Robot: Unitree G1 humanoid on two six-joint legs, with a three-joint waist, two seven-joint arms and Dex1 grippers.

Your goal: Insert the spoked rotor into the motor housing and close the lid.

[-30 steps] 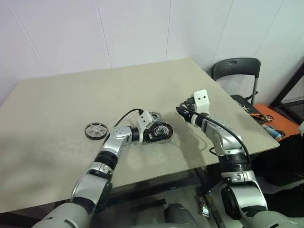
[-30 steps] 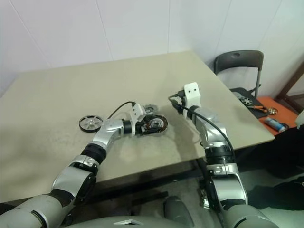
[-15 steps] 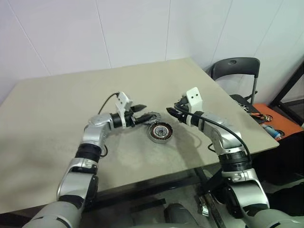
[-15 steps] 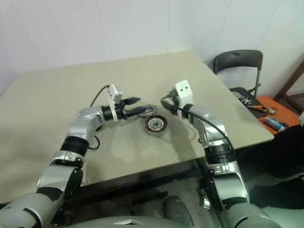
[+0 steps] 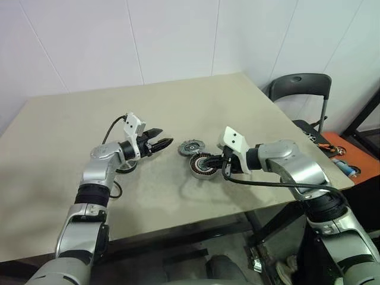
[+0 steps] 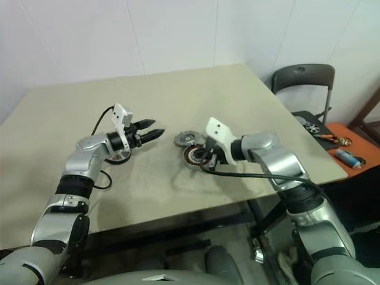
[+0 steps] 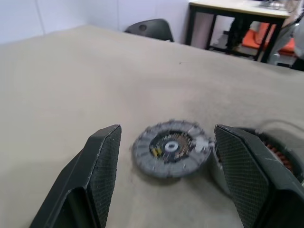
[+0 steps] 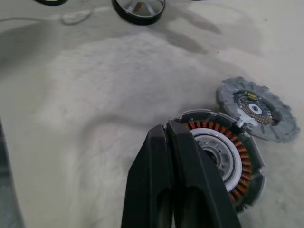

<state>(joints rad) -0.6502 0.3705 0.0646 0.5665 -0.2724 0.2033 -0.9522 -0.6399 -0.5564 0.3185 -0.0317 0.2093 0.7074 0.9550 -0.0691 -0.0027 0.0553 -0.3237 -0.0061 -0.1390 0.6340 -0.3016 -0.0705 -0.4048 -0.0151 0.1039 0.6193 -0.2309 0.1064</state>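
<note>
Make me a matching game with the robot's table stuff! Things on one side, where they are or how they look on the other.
Things:
1. lid
2. motor housing
3. left gripper
4. right gripper

Clues:
A. fingers pressed together
B. copper windings inside
C. fingers spread apart, above the table
D. flat, notched rim, lying just beyond the housing

Pairs: 1-D, 2-B, 3-C, 4-A

light: bright, even | shadows: soft on table (image 5: 196, 101) | blur: left wrist view's background soft
</note>
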